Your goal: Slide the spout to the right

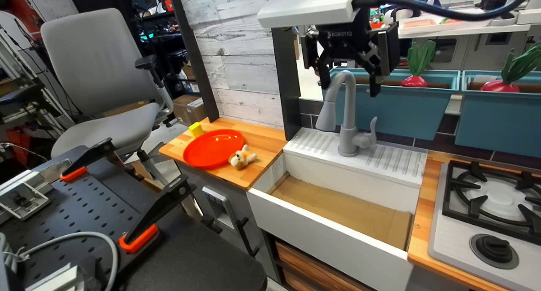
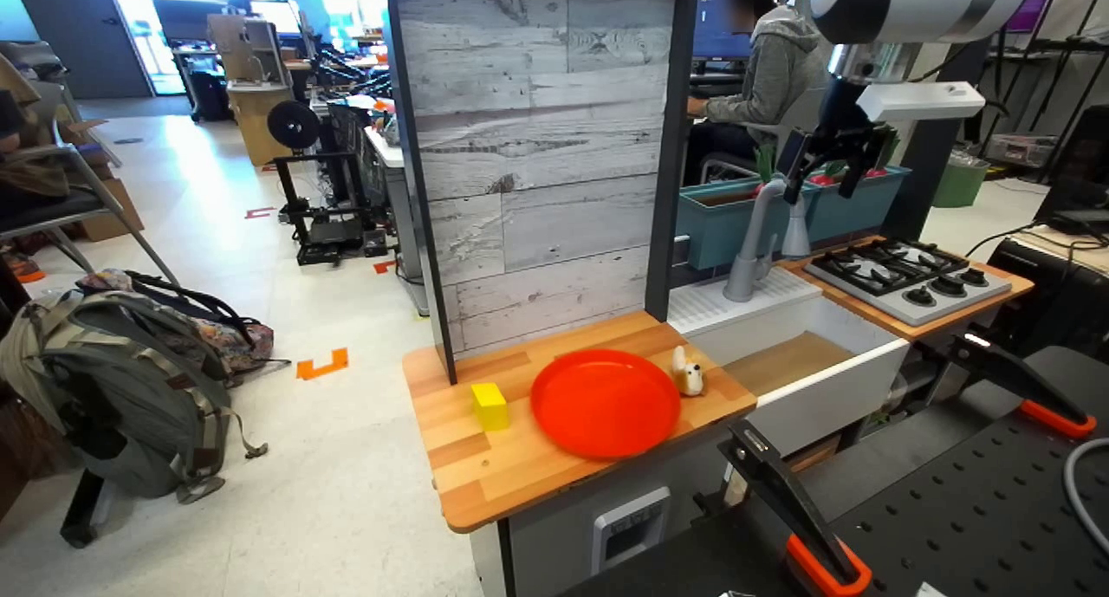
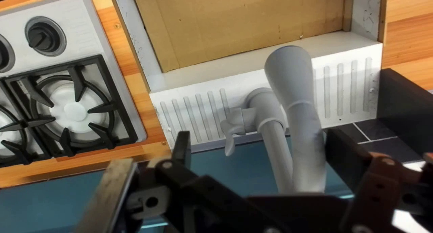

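The grey gooseneck spout (image 1: 350, 107) stands upright on its thicker base behind the sink. It also shows in an exterior view (image 2: 755, 233) and in the wrist view (image 3: 306, 141). Its nozzle (image 1: 326, 115) hangs to the left of the base in that view. The small lever (image 3: 231, 133) sticks out on the stove side. My gripper (image 1: 350, 85) is above the spout, open, with its fingers on either side of the curved top. In the wrist view, the right finger is close beside the neck; I cannot tell whether it touches. The left finger is well apart from it.
The white sink (image 1: 338, 227) has a brown bottom. A stove (image 1: 437, 223) stands beside it. Teal planters (image 1: 393, 113) are behind the spout. A red plate (image 2: 606, 406), a yellow block (image 2: 490, 408) and a small plush toy (image 2: 690, 378) lie on the wooden counter.
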{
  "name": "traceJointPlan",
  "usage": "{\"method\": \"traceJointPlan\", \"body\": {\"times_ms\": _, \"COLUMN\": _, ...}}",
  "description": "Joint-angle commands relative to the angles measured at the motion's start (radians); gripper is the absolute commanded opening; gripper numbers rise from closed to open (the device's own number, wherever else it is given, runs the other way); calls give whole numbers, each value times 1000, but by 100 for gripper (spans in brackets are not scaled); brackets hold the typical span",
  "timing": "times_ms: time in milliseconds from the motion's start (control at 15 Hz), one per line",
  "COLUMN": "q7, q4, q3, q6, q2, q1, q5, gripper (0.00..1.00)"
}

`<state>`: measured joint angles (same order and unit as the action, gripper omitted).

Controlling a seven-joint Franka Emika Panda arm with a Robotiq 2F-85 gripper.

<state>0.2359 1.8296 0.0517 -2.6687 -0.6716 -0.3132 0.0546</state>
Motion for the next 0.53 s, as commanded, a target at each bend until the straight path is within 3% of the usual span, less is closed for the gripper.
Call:
{"method": "traceJointPlan", "body": {"times_ms": 0, "q7": 86, "q4": 133, "q3": -74, "q6": -27, "q2": 154, "q1": -80, "q5": 80, "gripper": 100}}
{"method": "traceJointPlan", "body": {"times_ms": 333, "q7": 183, "q4": 325, "q3": -135, "q6": -36, "q2": 364, "q1": -106, "q5": 239, "gripper": 100}}
{"method": "traceJointPlan", "body": {"times_ms": 400, "q7": 136, "q4": 209, "q3": -79, "q6": 0, "q2": 262, "q1": -65, "q5": 189, "gripper": 100}}
{"method": "traceJointPlan", "body": {"times_ms": 467, "q7": 150, "q4": 244, "q3": -84, "q6": 1, "q2": 300, "q1": -61, "q5": 210, "gripper": 100}}
